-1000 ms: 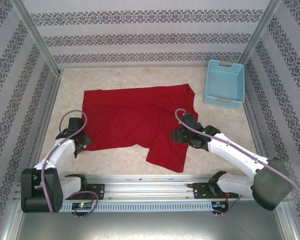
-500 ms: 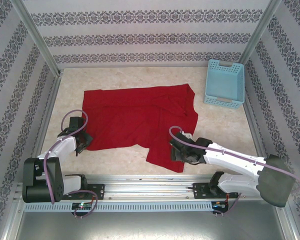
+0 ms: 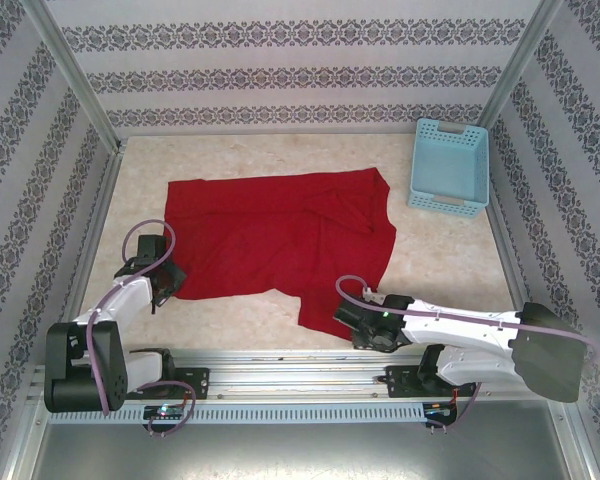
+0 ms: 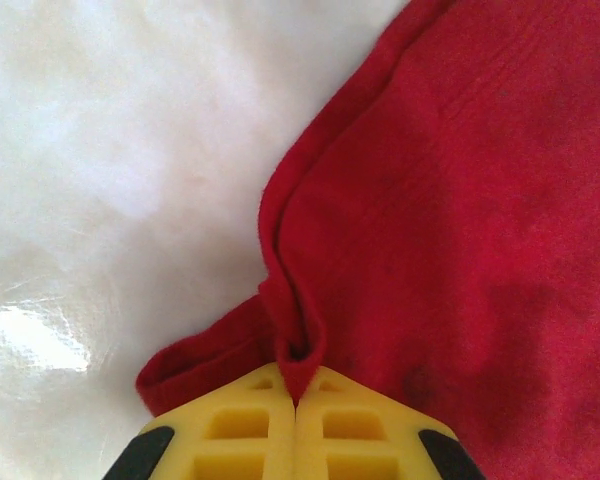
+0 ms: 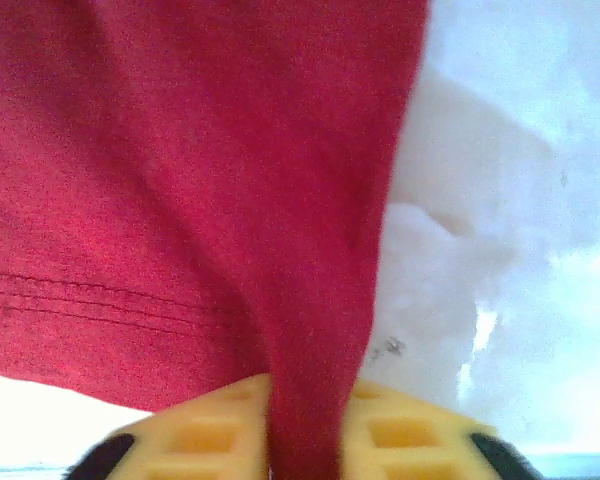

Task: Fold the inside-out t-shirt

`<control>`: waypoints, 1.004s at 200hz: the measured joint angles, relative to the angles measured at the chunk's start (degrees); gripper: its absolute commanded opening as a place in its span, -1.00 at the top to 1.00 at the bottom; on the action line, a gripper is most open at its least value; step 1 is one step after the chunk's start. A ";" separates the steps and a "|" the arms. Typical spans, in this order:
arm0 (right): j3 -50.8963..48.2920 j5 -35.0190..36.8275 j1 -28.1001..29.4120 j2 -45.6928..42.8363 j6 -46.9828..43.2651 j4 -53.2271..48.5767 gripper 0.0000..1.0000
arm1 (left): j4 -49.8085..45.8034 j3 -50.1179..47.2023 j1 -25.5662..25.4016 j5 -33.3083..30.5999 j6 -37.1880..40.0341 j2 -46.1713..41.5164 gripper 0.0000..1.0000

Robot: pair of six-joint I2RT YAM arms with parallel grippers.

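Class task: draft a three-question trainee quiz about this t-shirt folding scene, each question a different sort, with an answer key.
1. True or false: the left claw is shut on an edge of the red t-shirt.
2. The blue basket sits: A on the t-shirt; B far right, apart from it; C between the arms.
3. What does the right claw grip?
Key: 1 true; 2 B; 3 the red t-shirt.

Three walls (image 3: 300, 60) enclose the work area, papered white with horizontal bands of dark damask ornament. Bare metal posts (image 3: 75, 75) stand at the two far corners. The tabletop (image 3: 250, 325) is pale beige, marbled and glossy, with bright glare patches.
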 measured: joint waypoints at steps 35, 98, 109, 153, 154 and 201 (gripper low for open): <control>2.71 1.18 -1.97 -0.87 -1.01 -1.20 1.00 | -0.55 -0.04 0.00 0.44 0.00 -3.41 1.00; 13.44 4.81 -20.96 -9.49 -14.78 -5.73 1.00 | -3.02 3.26 0.00 1.01 -0.26 -5.99 1.00; 16.33 4.96 -24.90 -8.50 -18.05 -5.11 1.00 | -2.97 4.90 0.00 1.03 -0.46 -5.25 1.00; 27.50 4.85 -36.76 2.67 -29.64 -0.20 1.00 | -2.10 13.07 0.00 1.03 -1.75 3.23 1.00; 27.69 4.87 -36.87 2.89 -29.77 -0.17 1.00 | -2.08 13.20 0.00 1.03 -1.77 3.37 1.00; 41.62 4.81 -40.37 17.38 -36.52 3.93 1.00 | -0.59 21.20 0.00 1.03 -3.34 14.16 1.00</control>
